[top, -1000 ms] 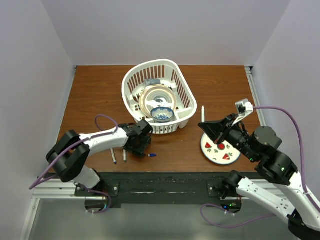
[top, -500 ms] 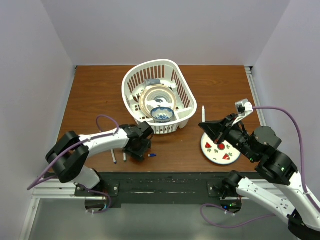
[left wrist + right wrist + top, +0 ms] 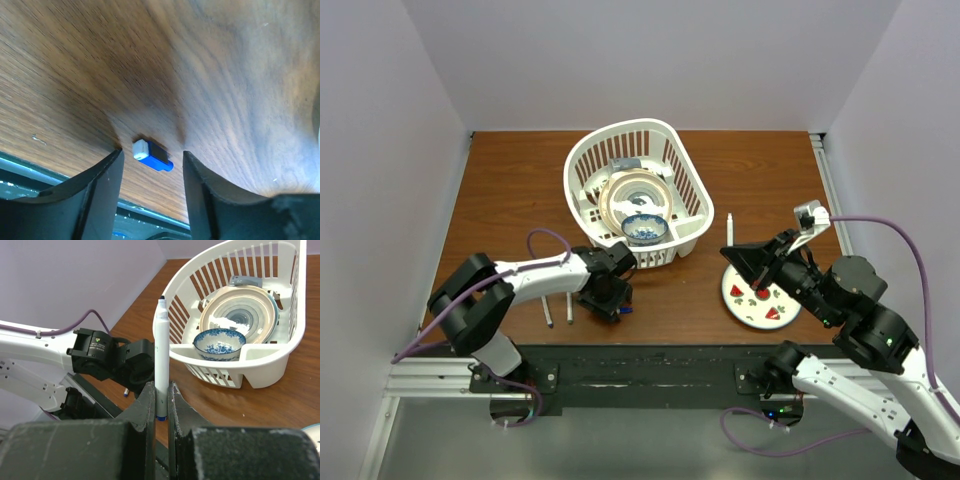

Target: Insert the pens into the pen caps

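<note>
A blue pen cap (image 3: 152, 155) with a white end lies on the wooden table near the front edge. It lies between the open fingers (image 3: 100, 192) of my left gripper (image 3: 150, 167), not touching either. In the top view my left gripper (image 3: 616, 302) hovers low over the cap (image 3: 627, 309). My right gripper (image 3: 161, 396) is shut on a white pen (image 3: 161, 352), held upright with its dark tip up, and it shows in the top view (image 3: 729, 232). Two more white pens (image 3: 548, 312) (image 3: 569, 310) lie left of the left gripper. The green and greyish caps are out of view.
A white basket (image 3: 672, 150) holding a plate and a blue-patterned bowl (image 3: 645, 229) stands at mid-back. A strawberry-patterned plate (image 3: 772, 305) lies under my right arm. The table's front edge and black rail run just below the cap.
My left gripper has moved right and down toward the front edge, closing in on the blue cap. My right gripper with the pen has barely shifted.
</note>
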Controlling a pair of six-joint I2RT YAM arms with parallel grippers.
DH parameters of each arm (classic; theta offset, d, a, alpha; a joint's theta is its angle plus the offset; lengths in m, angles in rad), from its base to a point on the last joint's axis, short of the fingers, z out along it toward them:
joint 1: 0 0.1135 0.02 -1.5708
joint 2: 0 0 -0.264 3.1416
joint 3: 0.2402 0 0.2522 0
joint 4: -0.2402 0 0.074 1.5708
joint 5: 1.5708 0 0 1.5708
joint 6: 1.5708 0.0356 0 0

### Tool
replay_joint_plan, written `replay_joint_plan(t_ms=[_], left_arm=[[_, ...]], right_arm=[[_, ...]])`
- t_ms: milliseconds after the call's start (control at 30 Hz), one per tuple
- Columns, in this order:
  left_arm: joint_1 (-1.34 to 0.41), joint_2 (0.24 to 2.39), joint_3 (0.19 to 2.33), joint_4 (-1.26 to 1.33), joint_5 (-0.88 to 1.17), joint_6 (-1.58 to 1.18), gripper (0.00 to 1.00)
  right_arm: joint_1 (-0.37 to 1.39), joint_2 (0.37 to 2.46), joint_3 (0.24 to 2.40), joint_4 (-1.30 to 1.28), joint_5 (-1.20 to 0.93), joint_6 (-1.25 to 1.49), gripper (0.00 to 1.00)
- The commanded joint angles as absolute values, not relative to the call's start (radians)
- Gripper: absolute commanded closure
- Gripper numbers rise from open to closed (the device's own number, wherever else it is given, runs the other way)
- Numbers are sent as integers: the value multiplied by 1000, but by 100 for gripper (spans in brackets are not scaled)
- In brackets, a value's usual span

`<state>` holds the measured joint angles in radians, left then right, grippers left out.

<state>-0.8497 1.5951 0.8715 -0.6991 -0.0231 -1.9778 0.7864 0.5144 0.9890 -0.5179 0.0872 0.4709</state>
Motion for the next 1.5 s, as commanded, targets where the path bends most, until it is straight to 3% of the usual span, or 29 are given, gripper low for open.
replay_joint_plan(t_ms=[0,200,367,567,600,833,967,1100,1233,1467], left_arm=[[-821,1641,876,-629,-28,-2131,47],[-813,1606,868,-646,-92,-2152,60],[-815,1650,884,-638,-58,-2117,65],[-813,1661,876,-650,-46,-2065,88],[-813,1655,876,-660,-51,-2042,99],[-848,1502,877,-779,-93,-1936,100],[-916,1355,873,-873,-222,-1938,100],[-922,1215,865,-858,-383,-1786,100],[-922,1056,841,-660,-491,-1547,100],[-917,816,704,111,-381,-892,100]], right_arm=[[792,508,991,-508,103,459,100],[790,506,991,-508,106,457,100],[788,506,989,-509,103,454,100],[790,506,983,-511,98,457,100],[790,509,979,-511,94,459,100],[790,528,954,-503,23,482,100],[790,549,948,-482,3,500,100],[790,618,951,-417,-205,483,100],[790,733,963,-373,-384,472,100],[790,811,904,-184,-463,514,100]])
